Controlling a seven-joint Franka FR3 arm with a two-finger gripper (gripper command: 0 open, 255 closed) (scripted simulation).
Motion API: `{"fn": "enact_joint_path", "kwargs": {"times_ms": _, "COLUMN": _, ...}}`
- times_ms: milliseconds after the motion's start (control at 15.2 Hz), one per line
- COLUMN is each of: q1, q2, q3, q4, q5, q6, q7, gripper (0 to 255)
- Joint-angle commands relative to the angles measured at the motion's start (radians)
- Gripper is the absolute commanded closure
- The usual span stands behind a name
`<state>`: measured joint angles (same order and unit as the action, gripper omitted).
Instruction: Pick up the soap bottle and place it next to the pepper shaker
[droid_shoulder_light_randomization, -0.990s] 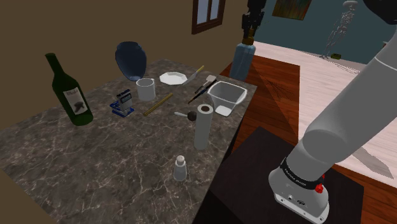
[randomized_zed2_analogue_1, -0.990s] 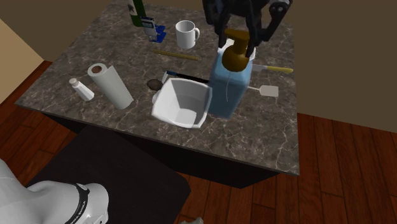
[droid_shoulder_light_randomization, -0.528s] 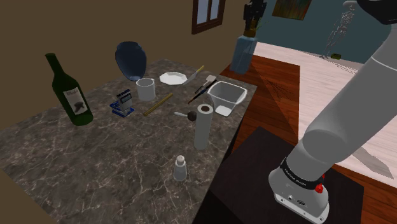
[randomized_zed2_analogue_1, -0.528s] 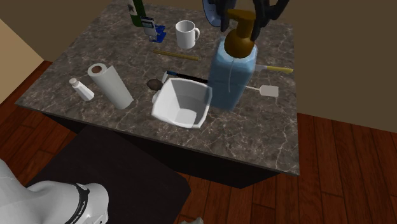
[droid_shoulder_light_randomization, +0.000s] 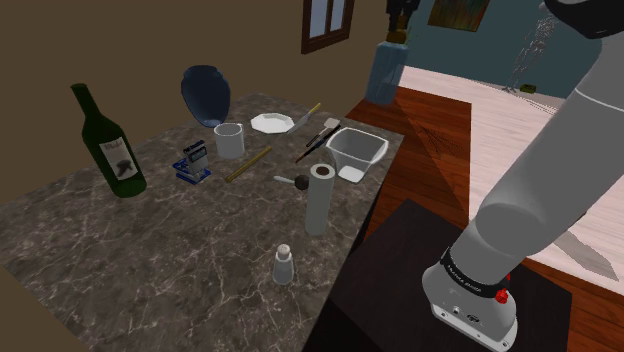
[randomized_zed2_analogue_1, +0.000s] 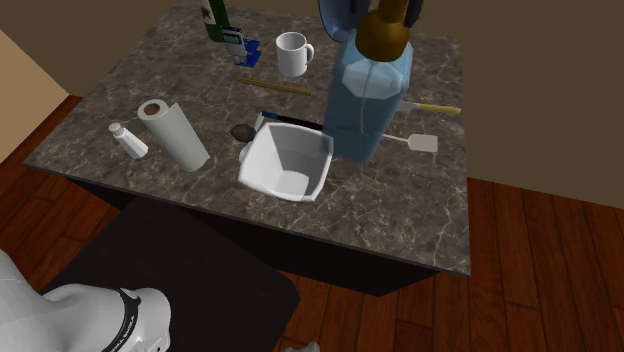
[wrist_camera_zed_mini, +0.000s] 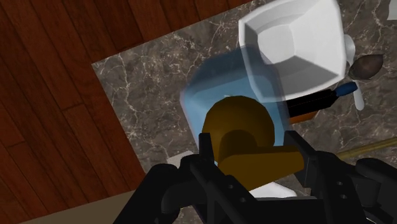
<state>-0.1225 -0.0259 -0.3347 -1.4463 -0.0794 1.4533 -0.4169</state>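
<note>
Soap bottle (randomized_zed2_analogue_1: 368, 100), pale blue with brown pump head (wrist_camera_zed_mini: 245, 133), hangs clear of the dark marbled table (randomized_zed2_analogue_1: 420, 215), over the end where the white bowl (randomized_zed2_analogue_1: 288, 162) sits. Gripper (wrist_camera_zed_mini: 254, 158) is clamped on the pump head, one finger each side. Pepper shaker (randomized_zed2_analogue_1: 128, 140) stands near the opposite end, just beside the upright paper towel roll (randomized_zed2_analogue_1: 175, 133). Recommended: carry high across bowl and roll, hold the bottle vertical, descend on the shaker's open side without touching it.

Arm high, hand (wrist_camera_zed_mini: 254, 156) w/ 2 fingers (wrist_camera_zed_mini: 321, 175) clamped on soap bottle (wrist_camera_zed_mini: 213, 105).
</note>
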Motion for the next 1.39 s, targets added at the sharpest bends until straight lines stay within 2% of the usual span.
{"fn": "enact_joint_path", "kwargs": {"times_ms": 0, "q1": -0.003, "q2": 0.016, "q3": -0.004, "q4": 0.051, "q5": 0.005, "q6": -0.035, "q7": -0.009, "gripper": 255}}
{"fn": "enact_joint_path", "kwargs": {"times_ms": 462, "q1": -0.016, "q2": 0.088, "q3": -0.015, "q4": 0.240, "q5": 0.029, "q6": -0.155, "q7": -0.033, "gripper": 255}}
{"fn": "enact_joint_path", "kwargs": {"times_ms": 858, "q1": -0.041, "q2": 0.178, "q3": -0.028, "q4": 0.447, "q5": 0.064, "q6": -0.276, "q7": -0.060, "gripper": 255}}
{"fn": "enact_joint_path", "kwargs": {"times_ms": 1056, "q1": 0.029, "q2": 0.065, "q3": 0.015, "q4": 0.278, "q5": 0.016, "q6": -0.219, "q7": 0.033, "gripper": 255}}
{"fn": "enact_joint_path", "kwargs": {"times_ms": 1320, "q1": 0.092, "q2": -0.044, "q3": 0.078, "q4": 0.117, "q5": -0.017, "q6": -0.171, "q7": 0.153, "gripper": 255}}
